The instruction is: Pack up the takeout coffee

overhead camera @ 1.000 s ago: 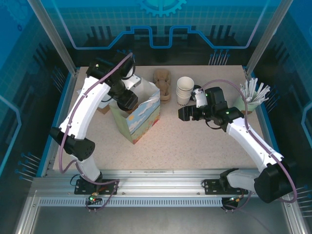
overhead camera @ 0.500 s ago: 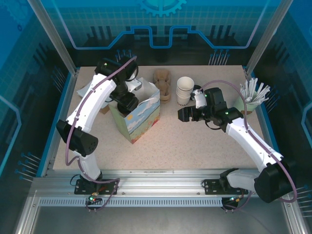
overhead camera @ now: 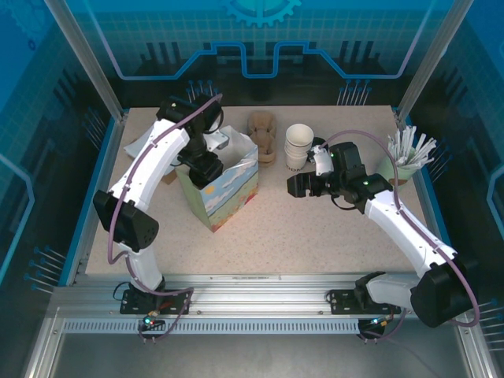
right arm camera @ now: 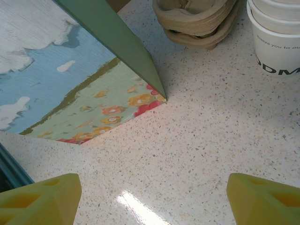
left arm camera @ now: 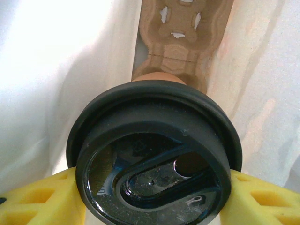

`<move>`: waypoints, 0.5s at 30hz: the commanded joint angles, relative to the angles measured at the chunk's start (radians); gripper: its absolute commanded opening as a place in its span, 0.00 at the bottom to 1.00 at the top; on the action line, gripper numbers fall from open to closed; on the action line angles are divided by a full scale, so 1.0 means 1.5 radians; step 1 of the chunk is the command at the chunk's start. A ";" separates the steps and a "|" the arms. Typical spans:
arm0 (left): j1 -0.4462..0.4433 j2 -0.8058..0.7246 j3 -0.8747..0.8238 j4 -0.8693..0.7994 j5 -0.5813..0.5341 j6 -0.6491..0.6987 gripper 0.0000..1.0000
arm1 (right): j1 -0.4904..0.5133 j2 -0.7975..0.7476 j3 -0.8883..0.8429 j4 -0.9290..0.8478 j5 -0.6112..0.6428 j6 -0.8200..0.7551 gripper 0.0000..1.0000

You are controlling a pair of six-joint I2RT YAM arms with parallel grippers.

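The left end effector (overhead camera: 206,167) hangs at the open top of a printed paper bag (overhead camera: 228,193). Its yellow fingers (left arm camera: 40,199) are partly spread and clamped on either side of the takeout coffee (left arm camera: 154,154), gripping it at the lid. The right end effector (right arm camera: 150,197) hangs well above the desk (overhead camera: 315,228), just right of the bag. Its jaws are spread wide with only bare speckled surface between them, and it holds nothing.

The bag stands upright at the middle-left of the desk, with sky, clouds and a flowered meadow printed on its sides. The left wrist view looks down between its pale inner walls. A brown moulded-pulp cup carrier (left arm camera: 180,28) lies at the bottom, and the coffee is held inside the bag above it. Whether the cup base touches the carrier cannot be told.

The coffee is seen lid-on. The round black plastic lid is glossy, with a raised rim, a recessed oval panel and a small sip opening, and only a thin arc of brown cup shows behind it.

Behind the bag sits a stack of pulp carriers (overhead camera: 264,135), and just beside that a stack of white paper cups (overhead camera: 298,146). A holder of white sticks (overhead camera: 409,157) stands at the far right.
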 commanded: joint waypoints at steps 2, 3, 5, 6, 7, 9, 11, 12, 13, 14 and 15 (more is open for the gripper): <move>0.009 0.003 -0.022 0.015 0.021 0.029 0.47 | 0.016 0.003 -0.005 0.003 0.006 -0.006 0.82; 0.009 0.003 -0.024 0.017 0.022 0.031 0.47 | 0.017 0.005 -0.005 0.002 0.007 -0.006 0.82; 0.010 0.001 -0.032 0.024 0.023 0.039 0.47 | 0.019 0.005 -0.005 0.002 0.008 -0.005 0.82; 0.009 0.000 -0.037 0.026 0.022 0.042 0.47 | 0.020 0.005 -0.005 0.002 0.009 -0.005 0.82; 0.010 -0.002 -0.042 0.030 0.022 0.046 0.47 | 0.020 0.005 -0.006 0.002 0.010 -0.006 0.82; 0.011 -0.004 -0.048 0.034 0.023 0.051 0.47 | 0.021 0.006 -0.006 0.002 0.012 -0.005 0.82; 0.011 -0.003 -0.052 0.036 0.024 0.055 0.47 | 0.023 0.008 -0.006 0.003 0.010 -0.005 0.82; 0.012 -0.002 -0.054 0.038 0.024 0.056 0.48 | 0.024 0.009 -0.006 0.003 0.011 -0.004 0.82; 0.012 -0.002 -0.056 0.038 0.024 0.059 0.47 | 0.025 0.010 -0.005 0.004 0.011 -0.004 0.83; 0.013 -0.001 -0.059 0.039 0.023 0.060 0.48 | 0.027 0.011 -0.005 0.004 0.012 -0.004 0.83; 0.013 -0.001 -0.061 0.040 0.022 0.062 0.48 | 0.028 0.012 -0.005 0.005 0.012 -0.004 0.83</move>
